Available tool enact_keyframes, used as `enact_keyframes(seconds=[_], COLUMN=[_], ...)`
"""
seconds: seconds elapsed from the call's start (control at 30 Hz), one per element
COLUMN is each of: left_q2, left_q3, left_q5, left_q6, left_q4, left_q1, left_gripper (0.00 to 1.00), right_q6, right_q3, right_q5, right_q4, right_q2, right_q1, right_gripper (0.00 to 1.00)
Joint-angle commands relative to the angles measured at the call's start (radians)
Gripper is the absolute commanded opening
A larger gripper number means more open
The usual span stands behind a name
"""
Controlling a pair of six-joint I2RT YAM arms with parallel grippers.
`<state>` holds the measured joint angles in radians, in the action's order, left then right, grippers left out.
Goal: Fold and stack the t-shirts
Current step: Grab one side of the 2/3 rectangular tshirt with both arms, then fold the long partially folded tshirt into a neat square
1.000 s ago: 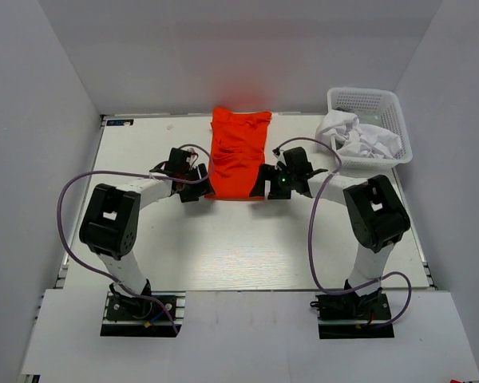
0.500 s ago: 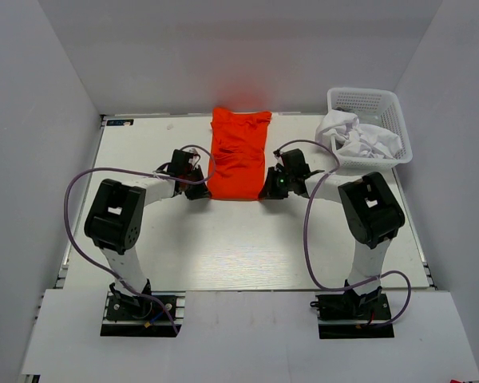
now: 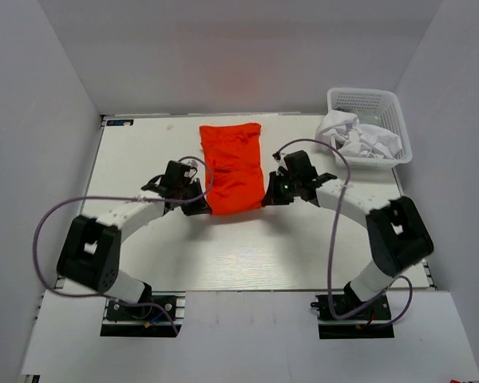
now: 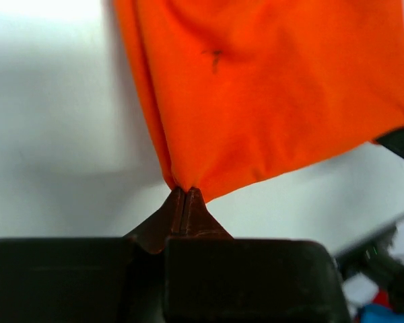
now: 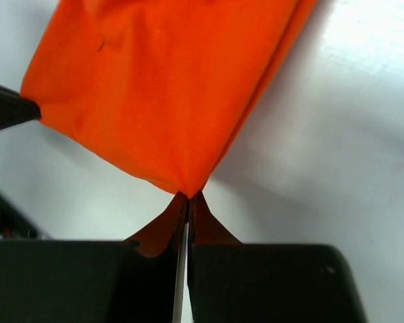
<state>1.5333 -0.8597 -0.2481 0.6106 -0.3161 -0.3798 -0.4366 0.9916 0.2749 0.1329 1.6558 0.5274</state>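
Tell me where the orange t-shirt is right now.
In the top view, the orange t-shirt sits mid-table toward the far edge, its near corners pinched by the left end effector and right end effector, left of the basket.

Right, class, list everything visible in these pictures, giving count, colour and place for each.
orange-red cloth t-shirt: one, bright orange-red, folded, mid-table
white cloth shirts: count unclear, white, crumpled in the basket
white plastic lattice basket: one, white, table's far right corner
white table: one, white, under everything
purple cables: two, purple, one looping off each arm
left end effector: one, black, shut on the t-shirt's near left corner
right end effector: one, black, shut on its near right corner
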Motion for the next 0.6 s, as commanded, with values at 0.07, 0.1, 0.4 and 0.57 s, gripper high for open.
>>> enact_keyframes(seconds=[0.07, 0.1, 0.4, 0.57], left_q2=[-0.31, -0.346, -0.598, -0.618], left_q3=[0.021, 0.011, 0.022, 0.016], left_q5=[-0.129, -0.14, -0.192, -0.136], left_q6=[-0.037, -0.037, -0.02, -0.011], left_q4=[-0.236, -0.268, -0.308, -0.206], left_q1=[-0.034, -0.044, -0.062, -0.062], left_gripper=[0.0, 0.0, 0.0, 0.0], right_q6=[0.125, 0.149, 0.219, 0.199], right_q3=[-0.036, -0.027, -0.039, 0.001], right_q5=[0.09, 0.101, 0.268, 0.227], right_q4=[0.268, 0.322, 0.374, 0.313], right_q2=[-0.212, -0.255, -0.465, -0.452], right_q1=[0.026, 0.026, 0.029, 0.023], right_gripper=[0.0, 0.0, 0.0, 0.0])
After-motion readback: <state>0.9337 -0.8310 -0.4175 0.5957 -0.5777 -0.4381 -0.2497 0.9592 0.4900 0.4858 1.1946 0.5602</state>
